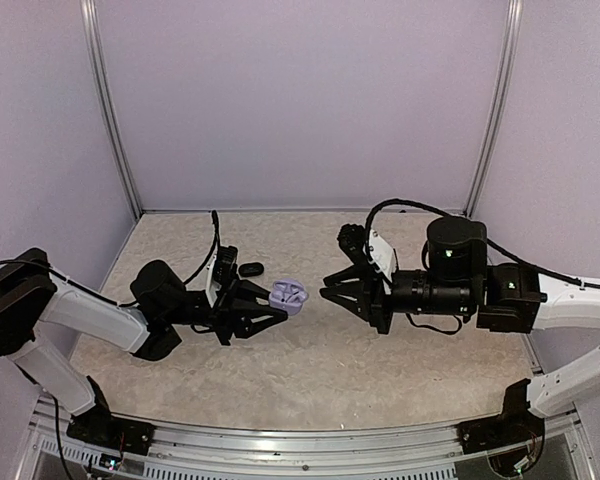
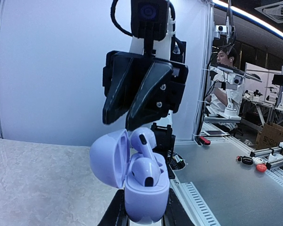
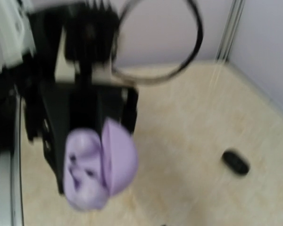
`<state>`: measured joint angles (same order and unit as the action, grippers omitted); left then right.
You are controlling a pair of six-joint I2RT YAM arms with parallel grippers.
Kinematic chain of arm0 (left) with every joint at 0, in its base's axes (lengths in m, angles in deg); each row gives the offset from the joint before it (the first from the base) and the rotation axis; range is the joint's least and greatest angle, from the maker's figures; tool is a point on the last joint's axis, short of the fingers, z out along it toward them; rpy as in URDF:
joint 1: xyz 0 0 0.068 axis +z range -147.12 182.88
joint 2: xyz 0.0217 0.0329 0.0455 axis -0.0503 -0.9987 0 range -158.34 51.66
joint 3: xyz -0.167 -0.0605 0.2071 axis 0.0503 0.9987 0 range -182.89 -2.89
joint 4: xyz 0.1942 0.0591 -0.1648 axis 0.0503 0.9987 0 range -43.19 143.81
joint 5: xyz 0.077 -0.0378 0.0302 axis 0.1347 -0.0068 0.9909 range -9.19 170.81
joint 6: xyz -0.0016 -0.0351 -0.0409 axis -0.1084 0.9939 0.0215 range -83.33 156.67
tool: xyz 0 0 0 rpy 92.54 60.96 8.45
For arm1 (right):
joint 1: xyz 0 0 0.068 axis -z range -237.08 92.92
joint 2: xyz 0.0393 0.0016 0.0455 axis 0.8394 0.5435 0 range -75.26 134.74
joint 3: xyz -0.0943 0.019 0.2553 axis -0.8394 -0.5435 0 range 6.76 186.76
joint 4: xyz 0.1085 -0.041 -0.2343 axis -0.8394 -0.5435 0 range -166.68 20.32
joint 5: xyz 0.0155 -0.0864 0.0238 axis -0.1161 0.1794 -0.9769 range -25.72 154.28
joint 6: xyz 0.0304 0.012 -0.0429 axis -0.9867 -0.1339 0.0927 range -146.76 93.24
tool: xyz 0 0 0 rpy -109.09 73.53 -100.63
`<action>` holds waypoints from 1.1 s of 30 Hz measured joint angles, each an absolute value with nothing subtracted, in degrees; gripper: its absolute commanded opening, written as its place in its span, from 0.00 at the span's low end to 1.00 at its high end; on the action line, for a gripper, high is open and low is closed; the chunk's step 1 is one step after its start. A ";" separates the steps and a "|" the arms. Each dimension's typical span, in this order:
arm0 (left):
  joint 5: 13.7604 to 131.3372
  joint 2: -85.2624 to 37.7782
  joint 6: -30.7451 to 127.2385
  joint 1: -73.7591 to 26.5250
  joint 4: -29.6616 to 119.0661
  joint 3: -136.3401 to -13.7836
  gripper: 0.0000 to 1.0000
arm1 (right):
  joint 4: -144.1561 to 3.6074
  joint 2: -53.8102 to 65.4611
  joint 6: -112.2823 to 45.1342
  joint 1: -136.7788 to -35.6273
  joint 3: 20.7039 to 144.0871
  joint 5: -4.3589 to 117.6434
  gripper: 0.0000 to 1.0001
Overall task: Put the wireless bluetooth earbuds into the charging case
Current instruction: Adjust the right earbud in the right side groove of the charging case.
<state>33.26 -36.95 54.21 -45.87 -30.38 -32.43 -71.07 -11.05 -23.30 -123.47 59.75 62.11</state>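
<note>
Top external: my left tool [image 1: 276, 303] grips the open lavender charging case [image 1: 289, 296] off the surface [image 1: 380, 370]. One of the earbuds [image 2: 142, 143] stands proud, stem toward my right tool [image 1: 326, 288], which is close by, nearly shut and empty.

A beige marbled tabletop [image 1: 310, 370] is boxed in by pale lavender panels: a back wall [image 1: 300, 100] at 12 o'clock and side walls at 9 and 3, joined by aluminium posts [image 1: 111, 110] at 11 and 1. A slotted metal rail [image 1: 300, 440] runs along 6 o'clock. Past the enclosure, the left wrist view shows a grey bench [image 2: 226, 174], a seated person [image 2: 225, 92] and a ceiling light strip [image 2: 254, 18].
</note>
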 measured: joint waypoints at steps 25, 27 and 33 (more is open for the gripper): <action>33.26 -36.95 54.19 -45.78 -30.75 -32.06 0.00 | -73.41 -6.22 -23.47 -122.16 63.62 54.41 0.06; 33.26 -36.95 54.19 -45.78 -30.75 -32.06 0.00 | -73.51 -6.05 -23.36 -122.16 63.62 54.20 0.05; 33.26 -36.95 54.16 -45.78 -30.75 -32.06 0.00 | -74.15 -5.80 -23.10 -122.16 64.30 53.72 0.05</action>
<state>33.26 -36.95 54.16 -45.78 -30.75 -32.06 -74.15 -5.80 -23.10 -122.16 64.30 53.72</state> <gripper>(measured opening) 0.210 0.051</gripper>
